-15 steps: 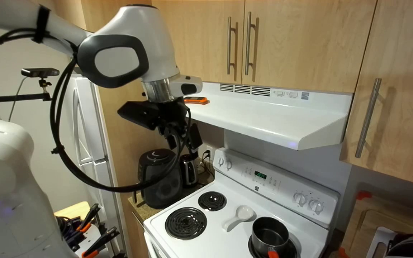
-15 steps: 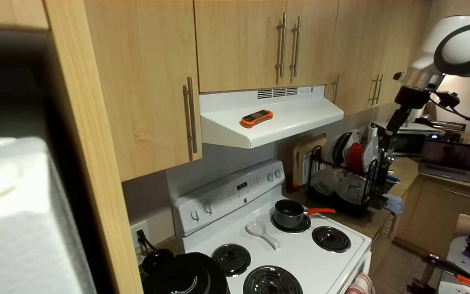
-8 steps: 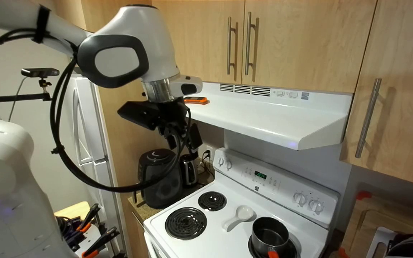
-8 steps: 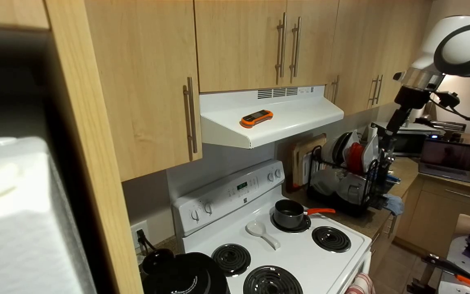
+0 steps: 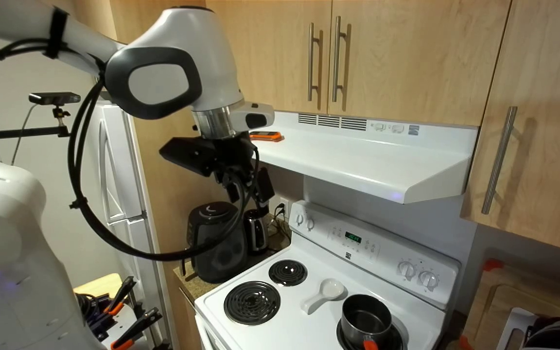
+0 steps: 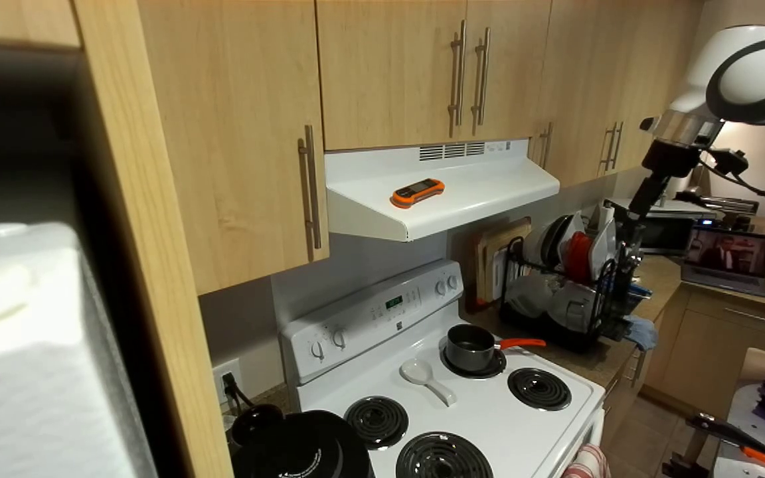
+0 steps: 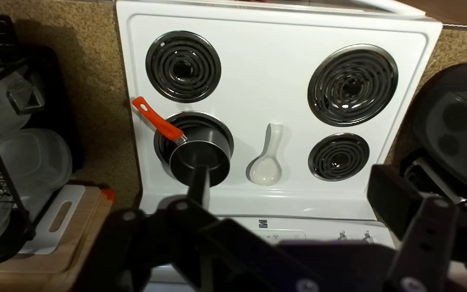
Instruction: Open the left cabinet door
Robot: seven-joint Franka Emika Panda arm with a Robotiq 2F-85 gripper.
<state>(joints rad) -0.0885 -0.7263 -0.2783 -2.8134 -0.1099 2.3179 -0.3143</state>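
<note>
The left cabinet door [image 5: 268, 58] is a flat light-wood panel above the range hood, and it is closed. Its slim vertical bar handle [image 5: 311, 61] is near its right edge. The door [image 6: 386, 79] and its handle [image 6: 460, 73] also show in an exterior view. My gripper [image 5: 248, 200] hangs pointing down, below and in front of the cabinets, apart from the door and its handle. In the wrist view the gripper [image 7: 290, 188] is open, with its two fingers wide apart and nothing between them. The door is out of the wrist view.
The twin door [image 5: 416, 58] adjoins on the right. The white range hood [image 5: 358, 155] juts out below, bearing an orange device [image 6: 417, 192]. The stove [image 7: 258, 81] holds a pot [image 7: 201, 158] and a spoon rest [image 7: 268, 168]. A dish rack [image 6: 598, 299] and black appliance [image 5: 217, 243] stand beside it.
The arm, gripper and cabinet doors have not visibly moved. The laptop screen at the back has changed from dark to a picture of a person.
</note>
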